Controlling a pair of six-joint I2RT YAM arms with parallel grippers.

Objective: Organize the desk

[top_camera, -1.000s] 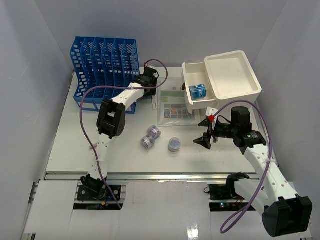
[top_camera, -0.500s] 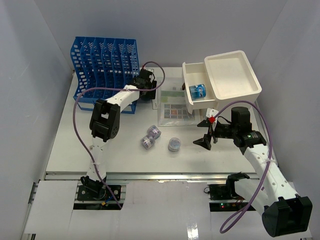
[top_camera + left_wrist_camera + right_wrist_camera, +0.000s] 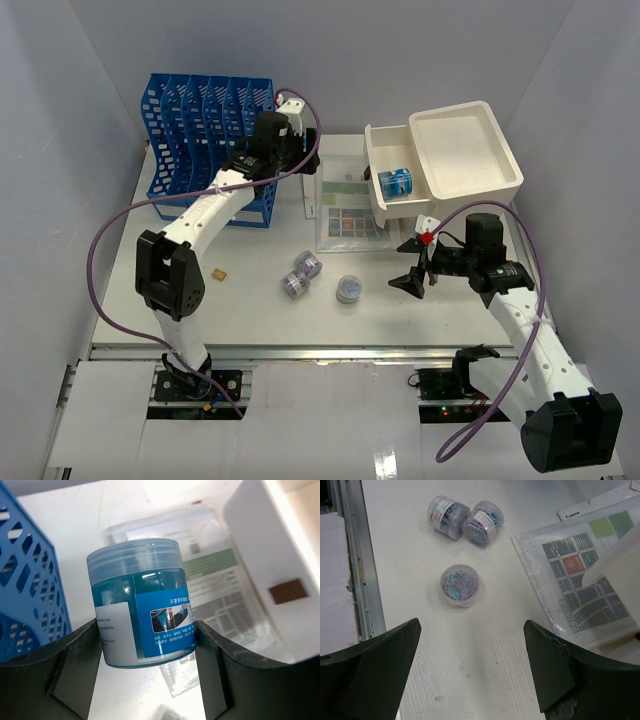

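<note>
The white desk (image 3: 250,310) fills the middle of the overhead view, with its metal rail along the bottom edge. Up by the blue file rack (image 3: 205,135) in the upper left, the left gripper (image 3: 146,642) has its two fingers clamped on the sides of a jar (image 3: 142,600) of blue gel with a clear lid. The right gripper (image 3: 407,263) hangs wide open right of centre, with nothing between its fingers. In its wrist view one tub of paper clips (image 3: 460,584) stands on the desk, and a pair of tubs (image 3: 483,522) touch each other near the top. A printed sheet (image 3: 350,215) lies beside the cream cabinet (image 3: 465,150). The cabinet's open drawer (image 3: 372,165) holds a second jar (image 3: 396,182).
</note>
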